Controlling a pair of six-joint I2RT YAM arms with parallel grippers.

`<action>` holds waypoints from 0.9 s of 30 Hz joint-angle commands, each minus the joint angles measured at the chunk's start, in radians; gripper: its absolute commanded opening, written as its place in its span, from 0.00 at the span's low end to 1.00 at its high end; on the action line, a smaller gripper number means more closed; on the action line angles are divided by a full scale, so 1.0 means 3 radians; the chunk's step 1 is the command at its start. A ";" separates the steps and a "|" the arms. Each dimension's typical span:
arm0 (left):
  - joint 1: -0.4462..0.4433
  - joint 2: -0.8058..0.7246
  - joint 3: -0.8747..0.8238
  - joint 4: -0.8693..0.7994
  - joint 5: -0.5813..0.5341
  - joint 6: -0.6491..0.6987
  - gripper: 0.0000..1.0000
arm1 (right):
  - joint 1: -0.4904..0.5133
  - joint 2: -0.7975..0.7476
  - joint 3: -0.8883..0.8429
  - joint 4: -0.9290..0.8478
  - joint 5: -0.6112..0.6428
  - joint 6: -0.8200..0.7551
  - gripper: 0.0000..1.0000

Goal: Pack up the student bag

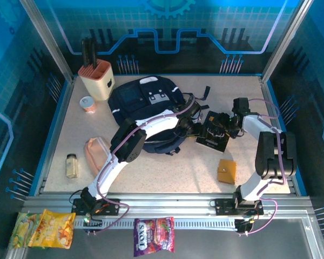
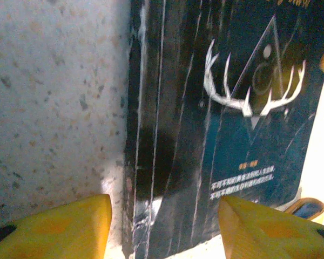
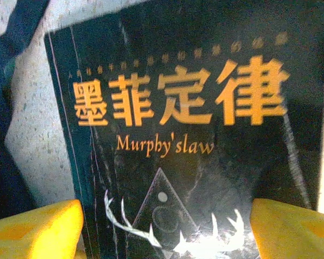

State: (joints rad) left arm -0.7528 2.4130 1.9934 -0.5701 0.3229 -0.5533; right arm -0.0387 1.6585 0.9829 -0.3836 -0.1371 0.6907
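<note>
The student bag (image 1: 146, 102), a dark navy backpack, lies at the table's middle back, and one of its dark straps (image 3: 2, 140) runs along the left of the right wrist view. To its right lies a black book (image 1: 212, 137) titled "Murphy's law" (image 3: 194, 135), flat on the table. My left gripper (image 1: 193, 124) hangs open at the book's left side, its yellow fingers (image 2: 164, 226) straddling the spine edge (image 2: 146, 162). From the right, my right gripper (image 1: 230, 127) stands open just over the cover, jaws wide (image 3: 167, 226), with nothing pinched.
A knife block (image 1: 97, 78) and a small cup (image 1: 88, 103) stand back left. A pink pouch (image 1: 97, 151) and a jar (image 1: 72, 165) lie front left. An orange wallet (image 1: 227, 170) lies front right. Snack packs (image 1: 43, 229) (image 1: 154, 234) rest on the near rail.
</note>
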 commanded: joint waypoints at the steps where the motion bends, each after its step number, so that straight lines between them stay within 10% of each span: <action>1: 0.0033 0.0137 0.0224 -0.0038 -0.0117 -0.0136 0.58 | 0.0038 0.0084 -0.0126 -0.0060 -0.0107 0.0038 0.81; 11: 0.0031 0.0280 0.0366 -0.0100 0.0260 -0.0326 0.61 | 0.0023 0.0187 -0.0285 0.0041 -0.0218 0.0229 0.81; 27: 0.0033 -0.0398 0.0086 0.0386 0.0955 -0.0673 0.37 | -0.0049 0.0060 -0.0326 0.0119 -0.0279 0.0442 0.79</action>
State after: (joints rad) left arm -0.7231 2.4062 2.0361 -0.5781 0.4992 -0.7223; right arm -0.0547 1.6539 0.9260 -0.3027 -0.1684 0.7898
